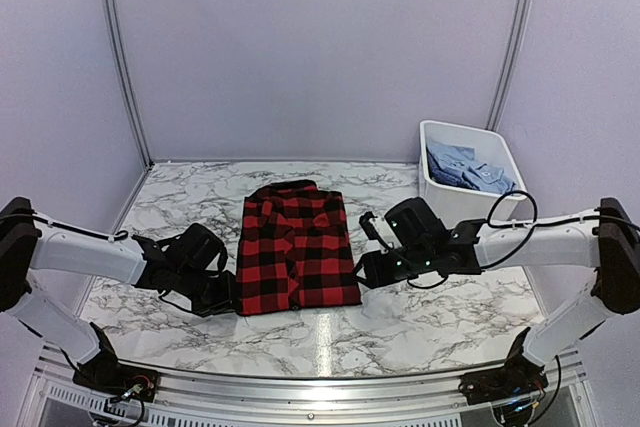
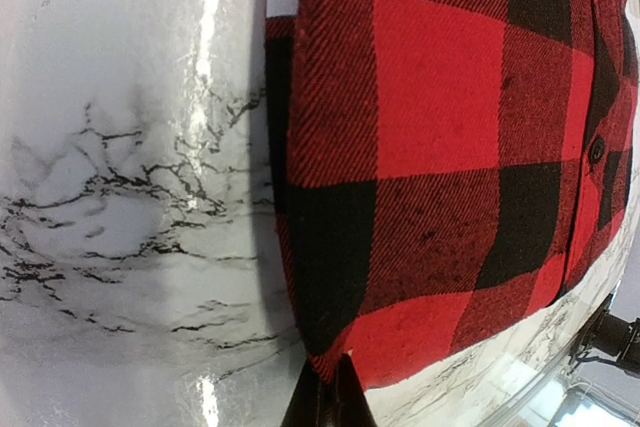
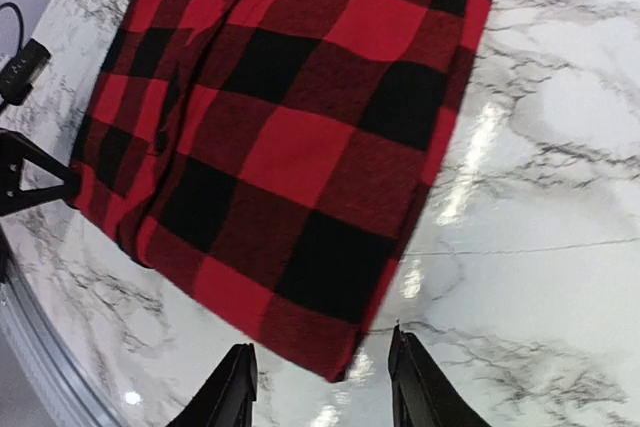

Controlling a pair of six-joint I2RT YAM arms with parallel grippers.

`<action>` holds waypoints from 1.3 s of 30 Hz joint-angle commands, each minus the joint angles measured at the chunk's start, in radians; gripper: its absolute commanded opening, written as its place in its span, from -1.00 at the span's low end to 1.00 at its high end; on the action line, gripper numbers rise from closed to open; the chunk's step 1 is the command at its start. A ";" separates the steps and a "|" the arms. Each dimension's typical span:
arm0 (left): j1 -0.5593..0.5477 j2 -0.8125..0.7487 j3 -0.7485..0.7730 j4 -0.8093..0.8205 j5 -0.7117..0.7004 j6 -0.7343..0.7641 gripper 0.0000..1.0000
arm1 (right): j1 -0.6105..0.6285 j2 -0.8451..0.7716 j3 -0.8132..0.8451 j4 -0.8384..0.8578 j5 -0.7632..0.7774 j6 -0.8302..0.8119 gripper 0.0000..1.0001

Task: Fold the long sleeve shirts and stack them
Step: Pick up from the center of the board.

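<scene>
A red-and-black check flannel shirt (image 1: 297,247) lies folded into a rectangle on the marble table, collar at the far end. My left gripper (image 1: 228,292) is at its near left corner. In the left wrist view the fingers (image 2: 335,372) are closed together, pinching the hem of the shirt (image 2: 450,147) at that corner. My right gripper (image 1: 362,272) is at the near right corner. Its fingers stand wide apart and empty in the right wrist view (image 3: 320,357), just short of the corner of the shirt (image 3: 290,127). Light blue shirts (image 1: 470,172) lie crumpled in the tub.
A white plastic tub (image 1: 450,202) stands at the back right, close behind my right arm. The marble table (image 1: 420,327) ends at a metal rail along the near edge. Grey walls close in the back and sides.
</scene>
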 commanded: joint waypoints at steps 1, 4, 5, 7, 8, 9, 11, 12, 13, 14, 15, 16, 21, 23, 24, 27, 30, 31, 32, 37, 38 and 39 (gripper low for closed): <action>-0.009 -0.023 -0.011 -0.049 0.003 0.005 -1.00 | 0.090 -0.002 0.028 0.049 -0.003 0.088 -0.35; -0.010 -0.033 -0.015 -0.051 0.003 0.008 -1.00 | 0.115 0.058 0.064 0.070 -0.004 0.103 -0.49; -0.010 -0.036 -0.017 -0.053 0.001 0.009 -1.00 | 0.116 0.079 0.068 0.079 -0.005 0.107 -0.51; -0.010 -0.042 -0.022 -0.054 0.000 0.012 -1.00 | 0.117 0.120 0.067 0.091 0.002 0.119 -0.54; -0.009 -0.043 -0.024 -0.055 -0.002 0.015 -1.00 | 0.117 0.141 0.064 0.096 0.008 0.122 -0.57; -0.009 -0.045 -0.026 -0.057 -0.005 0.017 -1.00 | 0.117 0.158 0.061 0.100 0.013 0.125 -0.58; -0.010 -0.049 -0.028 -0.060 -0.010 0.021 -1.00 | 0.117 0.183 0.055 0.097 0.021 0.135 -0.60; -0.010 -0.053 -0.030 -0.060 -0.013 0.022 -1.00 | 0.117 0.188 0.043 0.097 0.026 0.141 -0.61; -0.009 -0.055 -0.031 -0.061 -0.015 0.021 -1.00 | 0.117 0.187 0.031 0.098 0.029 0.149 -0.61; -0.010 -0.056 -0.034 -0.061 -0.019 0.021 -1.00 | 0.116 0.185 0.014 0.097 0.033 0.156 -0.61; -0.009 -0.057 -0.035 -0.062 -0.021 0.021 -1.00 | 0.117 0.182 0.002 0.092 0.037 0.162 -0.60; -0.010 -0.057 -0.037 -0.061 -0.024 0.021 -1.00 | 0.116 0.179 -0.007 0.085 0.043 0.165 -0.60; -0.009 -0.054 -0.035 -0.061 -0.025 0.025 -1.00 | 0.116 0.136 -0.057 0.065 0.046 0.175 -0.54; -0.010 -0.054 -0.034 -0.063 -0.024 0.025 -1.00 | 0.117 0.103 -0.070 0.051 0.047 0.177 -0.45; -0.009 -0.055 -0.033 -0.063 -0.025 0.026 -1.00 | 0.117 0.089 -0.074 0.041 0.050 0.179 -0.41; -0.010 -0.056 -0.031 -0.067 -0.026 0.027 -1.00 | 0.117 0.062 -0.089 0.022 0.049 0.188 -0.29; -0.010 -0.057 -0.029 -0.072 -0.028 0.027 -1.00 | 0.117 0.058 -0.102 0.024 0.038 0.192 -0.27; -0.010 -0.058 -0.029 -0.072 -0.029 0.026 -1.00 | 0.117 0.061 -0.104 0.029 0.034 0.191 -0.26; -0.010 -0.058 -0.028 -0.072 -0.030 0.025 -1.00 | 0.118 0.065 -0.103 0.034 0.027 0.188 -0.26; -0.009 -0.054 -0.025 -0.074 -0.032 0.024 -1.00 | 0.120 0.100 -0.085 0.051 0.013 0.178 -0.26; -0.010 -0.053 -0.026 -0.074 -0.032 0.024 -1.00 | 0.121 0.106 -0.082 0.054 0.013 0.177 -0.26; -0.010 -0.053 -0.025 -0.075 -0.032 0.023 -1.00 | 0.122 0.112 -0.080 0.057 0.013 0.176 -0.26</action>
